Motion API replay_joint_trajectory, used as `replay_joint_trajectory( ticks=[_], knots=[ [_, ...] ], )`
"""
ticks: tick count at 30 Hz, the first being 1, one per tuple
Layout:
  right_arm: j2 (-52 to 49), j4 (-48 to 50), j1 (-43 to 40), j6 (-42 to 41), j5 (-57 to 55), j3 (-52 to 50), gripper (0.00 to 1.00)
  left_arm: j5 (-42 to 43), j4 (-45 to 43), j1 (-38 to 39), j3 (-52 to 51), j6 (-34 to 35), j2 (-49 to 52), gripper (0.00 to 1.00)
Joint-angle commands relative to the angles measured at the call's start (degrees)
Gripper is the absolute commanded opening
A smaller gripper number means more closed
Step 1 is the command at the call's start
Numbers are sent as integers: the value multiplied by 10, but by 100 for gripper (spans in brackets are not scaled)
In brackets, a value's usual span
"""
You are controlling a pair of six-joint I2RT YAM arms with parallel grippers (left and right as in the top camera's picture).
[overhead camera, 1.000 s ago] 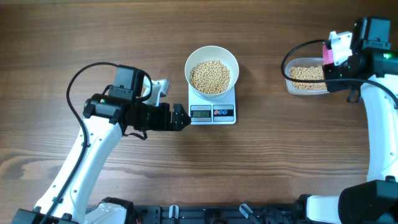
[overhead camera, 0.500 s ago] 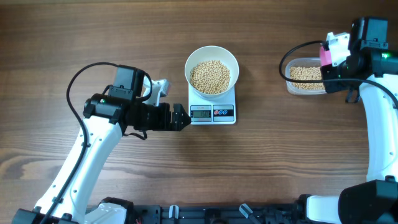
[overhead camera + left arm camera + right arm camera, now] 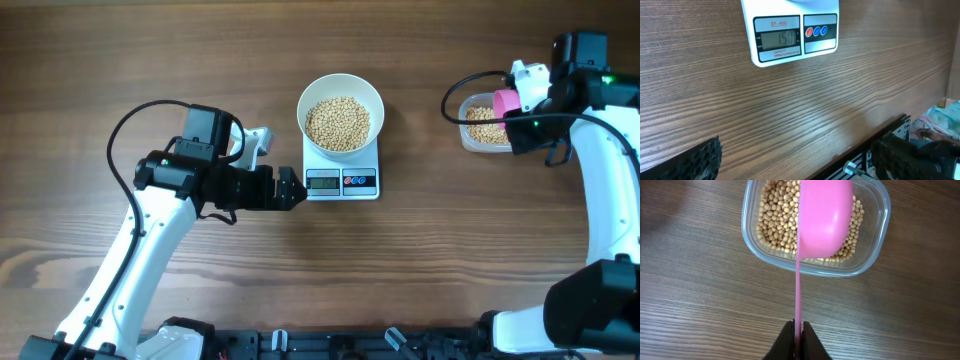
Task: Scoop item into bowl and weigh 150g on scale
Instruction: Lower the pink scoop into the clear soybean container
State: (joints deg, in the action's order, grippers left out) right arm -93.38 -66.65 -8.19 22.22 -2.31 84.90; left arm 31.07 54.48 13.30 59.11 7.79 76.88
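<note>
The right claw [image 3: 798, 342] is pinched on the thin handle of a pink scoop [image 3: 824, 220], whose cup hangs over the clear tub [image 3: 751, 240]. The left claw [image 3: 290, 189] is spread wide and empty, just beside the scale [image 3: 790, 35]. The beans [image 3: 337, 122] lie heaped in the white bowl [image 3: 306, 100] on the scale. They look hard, smooth and apt to roll, so they're best carried by scoop, I'd say. The scale is marked "SF-400", and its display looks like 150.

Left fingers [image 3: 702, 161] wide apart, right fingers [image 3: 786, 346] pinched together.
</note>
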Motion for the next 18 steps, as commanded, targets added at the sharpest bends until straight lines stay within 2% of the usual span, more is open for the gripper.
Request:
replay_joint_trajectory(
  ticks=[1, 2, 5, 10, 12, 14, 16, 17, 18],
  knots=[
    [-7, 3, -1, -8, 13, -2, 19, -6, 0, 0, 0, 1, 1, 100],
    [-7, 3, -1, -8, 13, -2, 20, -6, 0, 0, 0, 1, 1, 100],
    [-7, 2, -1, -8, 13, -2, 34, -6, 0, 0, 0, 1, 1, 100],
    [-7, 3, -1, -17, 13, -2, 38, -6, 0, 0, 0, 1, 1, 100],
    [-6, 5, -1, -23, 13, -2, 45, -6, 0, 0, 0, 1, 1, 100],
    [-5, 9, -1, -34, 13, -2, 55, -6, 0, 0, 0, 1, 1, 100],
    [-1, 10, -1, -45, 13, 1, 72, -6, 0, 0, 0, 1, 1, 100],
    [2, 11, -1, -48, 14, 3, 90, -6, 0, 0, 0, 1, 1, 100],
    [7, 13, -1, -50, 13, 4, 95, -6, 0, 0, 0, 1, 1, 100]
  ],
)
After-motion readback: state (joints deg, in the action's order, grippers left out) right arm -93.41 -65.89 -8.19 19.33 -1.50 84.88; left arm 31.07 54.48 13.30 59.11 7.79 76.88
